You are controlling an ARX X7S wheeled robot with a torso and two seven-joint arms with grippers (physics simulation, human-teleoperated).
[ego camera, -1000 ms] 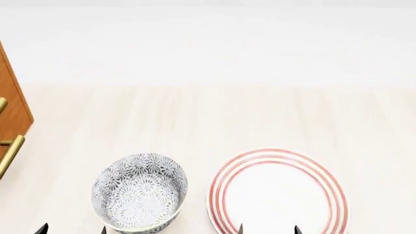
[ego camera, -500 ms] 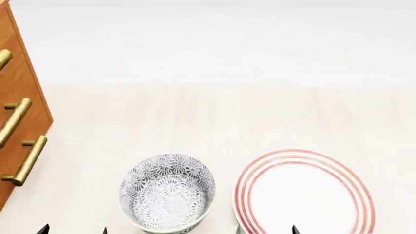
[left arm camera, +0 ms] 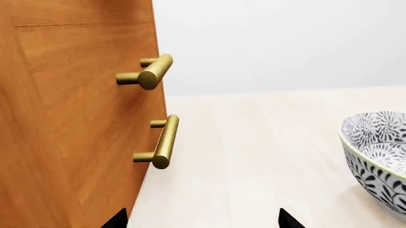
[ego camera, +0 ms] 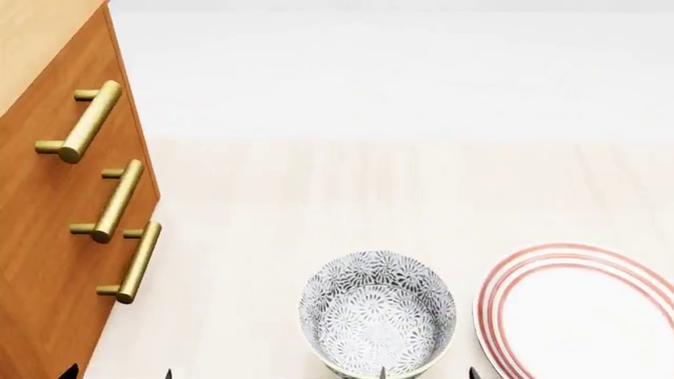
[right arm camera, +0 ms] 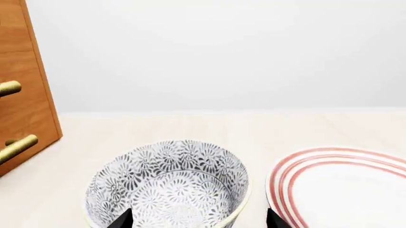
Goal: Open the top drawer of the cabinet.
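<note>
The orange-brown wooden cabinet point(ego camera: 43, 260) stands at the left of the head view, its front carrying three brass bar handles one above another. The top drawer point(ego camera: 118, 126) is shut, flush with the front, and bears the uppermost handle point(ego camera: 81, 122). In the left wrist view the cabinet point(left arm camera: 70, 118) fills one side with two handles showing, the upper handle point(left arm camera: 149, 71) and the lower handle point(left arm camera: 163, 142). My left gripper point(ego camera: 116, 374) point(left arm camera: 203, 221) is open, beside the cabinet's foot and touching nothing. My right gripper point(ego camera: 428, 375) point(right arm camera: 199, 219) is open, just short of the bowl.
A grey floral-patterned bowl point(ego camera: 377, 316) point(right arm camera: 168, 185) point(left arm camera: 377, 152) stands on the pale wooden table point(ego camera: 316, 197). A white plate with red rings point(ego camera: 579, 316) point(right arm camera: 345, 185) lies right of it. A white wall rises behind the table.
The head view has swung left: the cabinet has come from the left edge well into the picture with all three handles showing, and the bowl and plate have slid right.
</note>
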